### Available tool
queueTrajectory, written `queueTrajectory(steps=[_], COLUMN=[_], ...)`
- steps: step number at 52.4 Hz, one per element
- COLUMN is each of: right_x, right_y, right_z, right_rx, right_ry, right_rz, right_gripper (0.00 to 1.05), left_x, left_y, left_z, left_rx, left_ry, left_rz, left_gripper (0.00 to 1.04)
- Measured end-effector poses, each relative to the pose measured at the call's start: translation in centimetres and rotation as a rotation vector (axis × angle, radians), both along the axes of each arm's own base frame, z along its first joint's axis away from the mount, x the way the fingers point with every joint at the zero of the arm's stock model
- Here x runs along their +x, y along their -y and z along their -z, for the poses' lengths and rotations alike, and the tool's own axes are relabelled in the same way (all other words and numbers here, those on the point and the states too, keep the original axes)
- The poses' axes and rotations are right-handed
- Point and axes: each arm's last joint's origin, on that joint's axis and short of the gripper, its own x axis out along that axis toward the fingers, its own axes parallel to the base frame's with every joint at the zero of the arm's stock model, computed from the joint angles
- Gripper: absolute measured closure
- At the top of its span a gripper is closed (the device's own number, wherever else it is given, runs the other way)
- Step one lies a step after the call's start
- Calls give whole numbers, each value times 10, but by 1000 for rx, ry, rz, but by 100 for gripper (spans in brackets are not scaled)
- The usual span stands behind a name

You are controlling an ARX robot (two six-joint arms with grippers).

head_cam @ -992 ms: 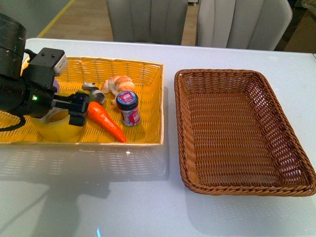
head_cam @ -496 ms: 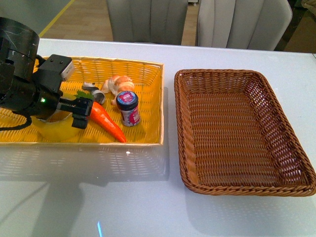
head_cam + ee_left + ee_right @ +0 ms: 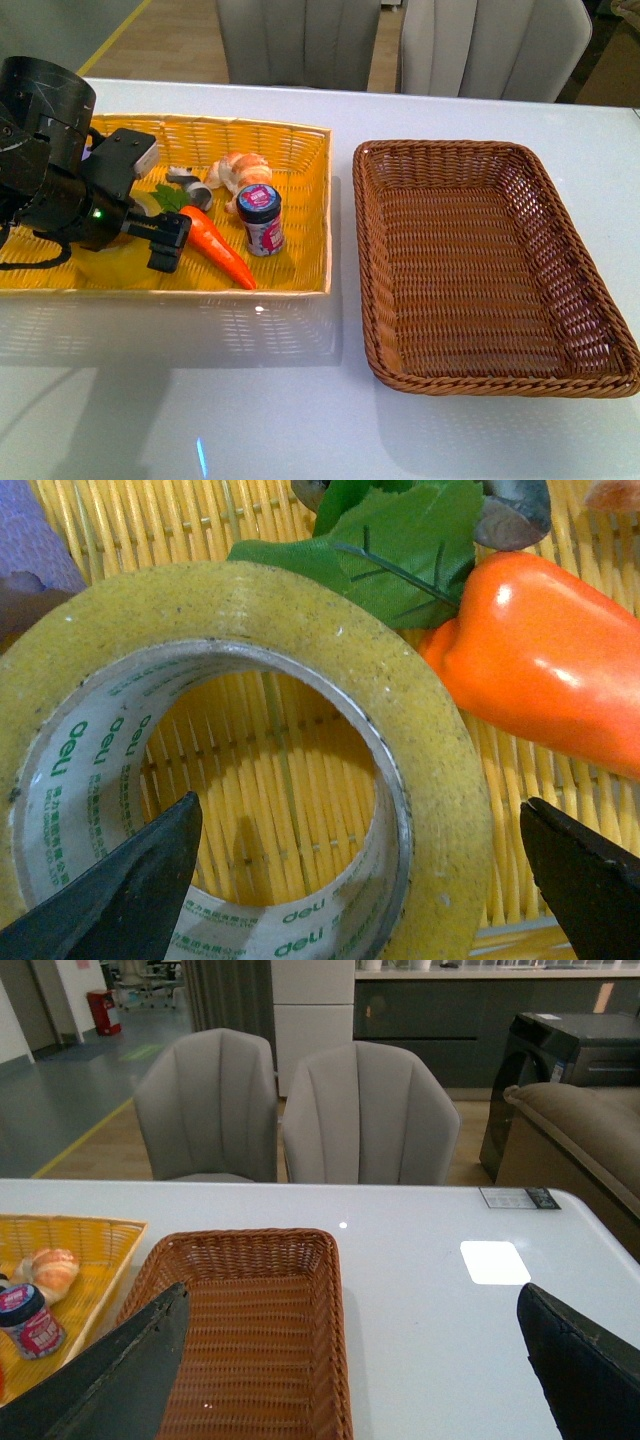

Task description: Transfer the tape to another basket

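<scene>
Left hand (image 3: 166, 240) hangs released, fingers spread wide over the packing tape (image 3: 430, 740). Tape lies flat in the yellow basket (image 3: 300, 150), a toy carrot (image 3: 218, 245) at its 3 o'clock, the brown wicker basket (image 3: 480, 165) farther that way.

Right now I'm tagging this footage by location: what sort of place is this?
Probably an office lounge or showroom: grey upholstered chairs drawn up to a white table, a sofa to one side, and dark cabinets along the far wall.
</scene>
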Motion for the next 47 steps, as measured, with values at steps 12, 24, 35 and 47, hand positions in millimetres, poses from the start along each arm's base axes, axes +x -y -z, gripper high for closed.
queueTrajectory(steps=[12,24,35,47], right_x=[0,0,0,0], right_y=[0,0,0,0], right_z=[0,0,0,0], right_rx=[0,0,0,0], right_ry=[0,0,0,0], right_rz=[0,0,0,0], right_gripper=[9,9,9,9], left_x=[1,-5,-13,-22], left_y=[0,-3,-10,-5], left_z=[3,-2,-26,-85], left_rx=[17,35,12,-29], left_ry=[-5,25,95,239], left_rz=[-14,-40,-92,-91], left_gripper=[45,79,88,88])
